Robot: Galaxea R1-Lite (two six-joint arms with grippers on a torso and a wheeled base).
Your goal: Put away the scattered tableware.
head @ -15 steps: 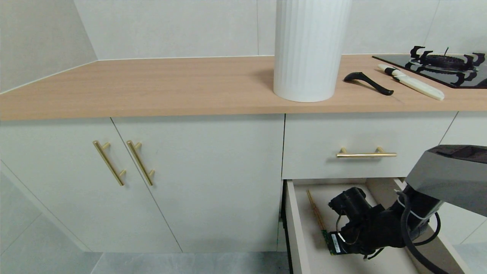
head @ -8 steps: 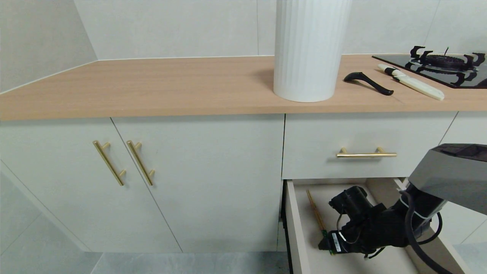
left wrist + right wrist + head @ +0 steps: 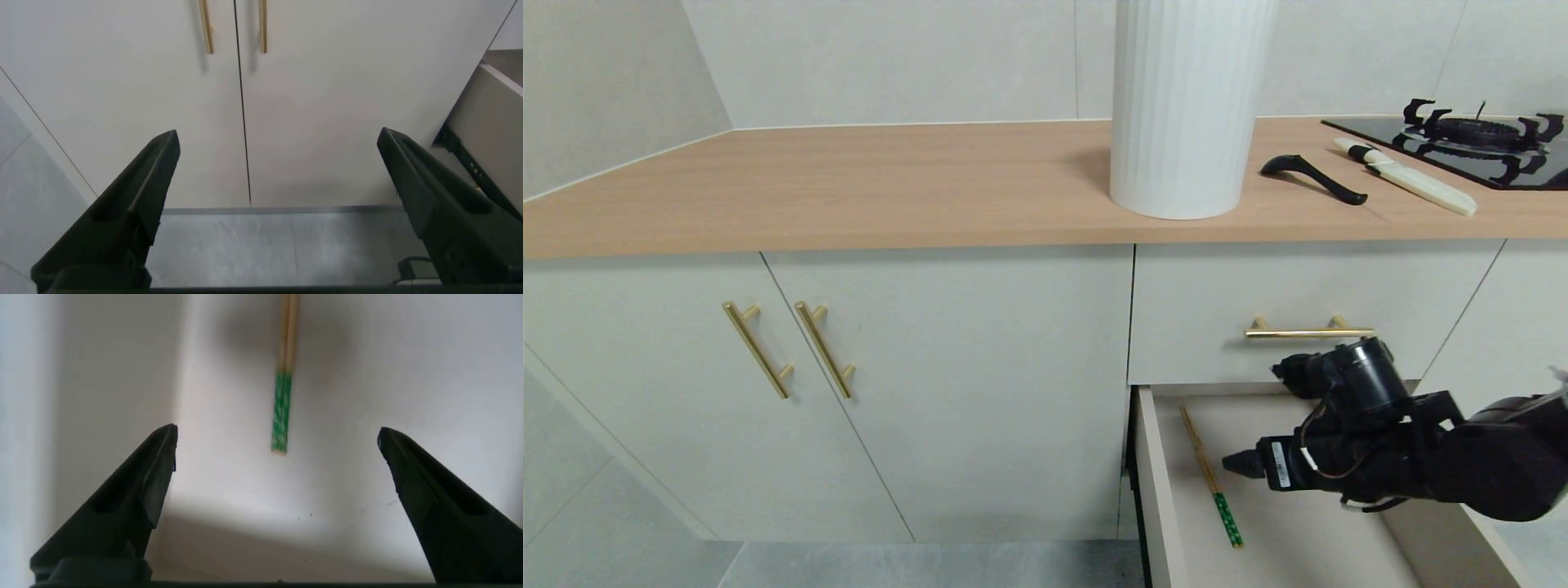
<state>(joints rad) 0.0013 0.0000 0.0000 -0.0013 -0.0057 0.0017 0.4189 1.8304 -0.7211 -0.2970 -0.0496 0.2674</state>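
Observation:
A pair of wooden chopsticks (image 3: 1210, 480) with green ends lies flat in the open drawer (image 3: 1158, 490), close to its left wall. My right gripper (image 3: 1235, 463) hovers just above them, open and holding nothing. In the right wrist view the chopsticks' green end (image 3: 281, 416) lies on the drawer floor between the spread fingers of the right gripper (image 3: 278, 445). On the countertop a black spoon (image 3: 1312, 176) and a white knife (image 3: 1406, 177) lie to the right. My left gripper (image 3: 278, 143) is open and faces the cabinet doors (image 3: 245, 98).
A tall white ribbed cylinder (image 3: 1183, 106) stands on the wooden countertop (image 3: 849, 188). A gas hob (image 3: 1478, 135) sits at the far right. A shut drawer with a gold handle (image 3: 1308, 331) is directly above the open one. Two gold door handles (image 3: 788, 349) are on the left doors.
My right arm has risen. The chopsticks, partly covered by the gripper before, now lie in full view on the drawer floor.

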